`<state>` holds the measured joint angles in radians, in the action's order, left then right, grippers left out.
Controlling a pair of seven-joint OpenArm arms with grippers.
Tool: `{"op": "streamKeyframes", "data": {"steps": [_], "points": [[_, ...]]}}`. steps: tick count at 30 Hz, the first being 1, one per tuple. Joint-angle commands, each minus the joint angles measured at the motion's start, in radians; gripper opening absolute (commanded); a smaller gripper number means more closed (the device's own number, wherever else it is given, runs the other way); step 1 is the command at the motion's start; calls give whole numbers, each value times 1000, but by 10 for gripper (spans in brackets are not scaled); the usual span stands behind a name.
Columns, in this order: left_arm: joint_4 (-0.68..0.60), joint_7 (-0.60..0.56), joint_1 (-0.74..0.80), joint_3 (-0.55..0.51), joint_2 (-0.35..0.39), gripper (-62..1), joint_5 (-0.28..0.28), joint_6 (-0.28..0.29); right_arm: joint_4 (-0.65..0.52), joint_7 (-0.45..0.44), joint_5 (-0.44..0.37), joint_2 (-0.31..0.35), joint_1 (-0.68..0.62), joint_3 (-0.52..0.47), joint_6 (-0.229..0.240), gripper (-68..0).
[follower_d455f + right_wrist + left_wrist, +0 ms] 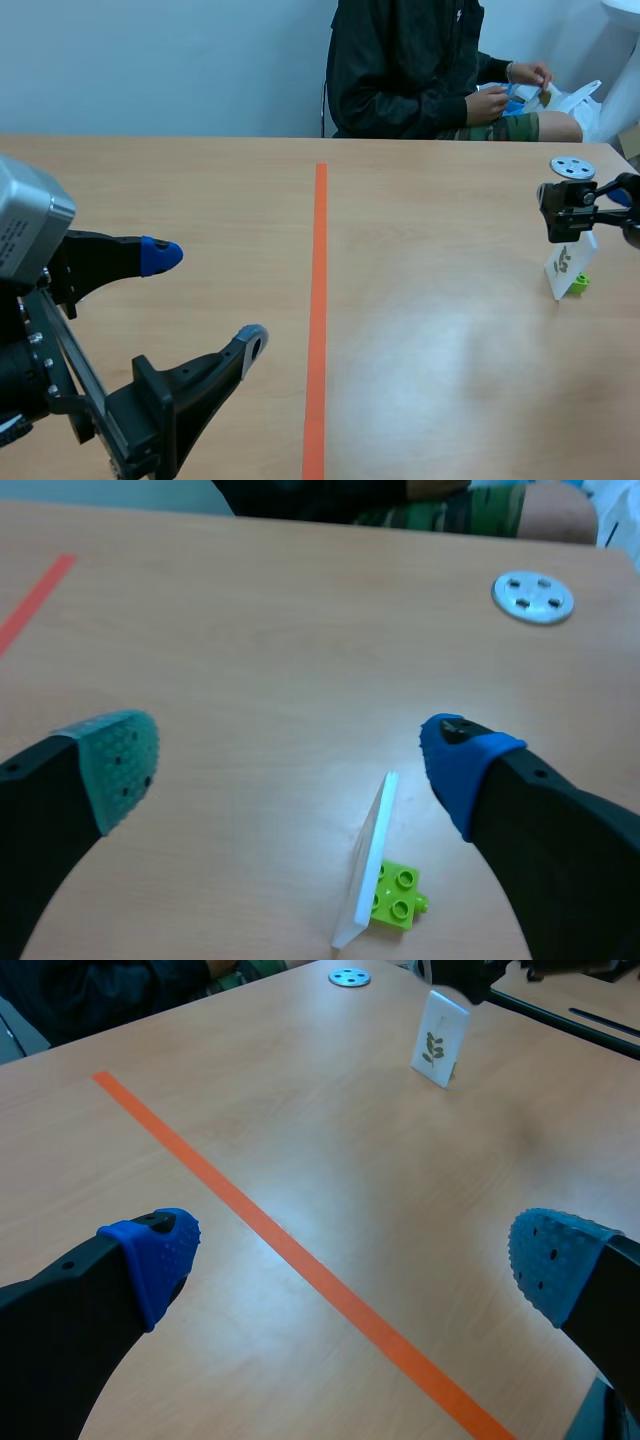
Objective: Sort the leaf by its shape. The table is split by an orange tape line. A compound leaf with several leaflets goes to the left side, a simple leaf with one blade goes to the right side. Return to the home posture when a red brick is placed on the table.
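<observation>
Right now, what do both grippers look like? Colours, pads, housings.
Left gripper: thick black fingers, both dotted pads blue. Its arm carries a silver-grey housing with small printed text. Right gripper: black fingers too, one pad grey-green, the other blue.

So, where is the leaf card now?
Scene view: the leaf card stands far right of the orange tape line, propped by a green brick, near a metal disc.

Black left hand (352,1255), blue dotted pads (155,1255), silver wrist housing (25,220)
</observation>
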<state>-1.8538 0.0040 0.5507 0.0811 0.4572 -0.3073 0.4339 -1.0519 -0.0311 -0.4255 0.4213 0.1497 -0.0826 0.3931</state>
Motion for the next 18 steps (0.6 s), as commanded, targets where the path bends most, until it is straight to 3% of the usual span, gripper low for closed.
{"op": "streamKeyframes", "data": {"steps": [1, 6, 13, 18], "points": [[-4, -14, -5, -3, 3, 14, -13, -1, -56, 12, -30, 40, -19, -21, -2, -83], [-4, -14, -5, -3, 3, 14, -13, -1, -244, 101, -92, 71, -119, -37, 5, 4], [-4, -14, -5, -3, 3, 14, -13, -1, -497, 227, -145, 71, -245, -37, 23, 4], [-4, -14, -5, -3, 3, 14, -13, -2, -639, 254, -181, 71, -343, -37, 27, 4]]}}
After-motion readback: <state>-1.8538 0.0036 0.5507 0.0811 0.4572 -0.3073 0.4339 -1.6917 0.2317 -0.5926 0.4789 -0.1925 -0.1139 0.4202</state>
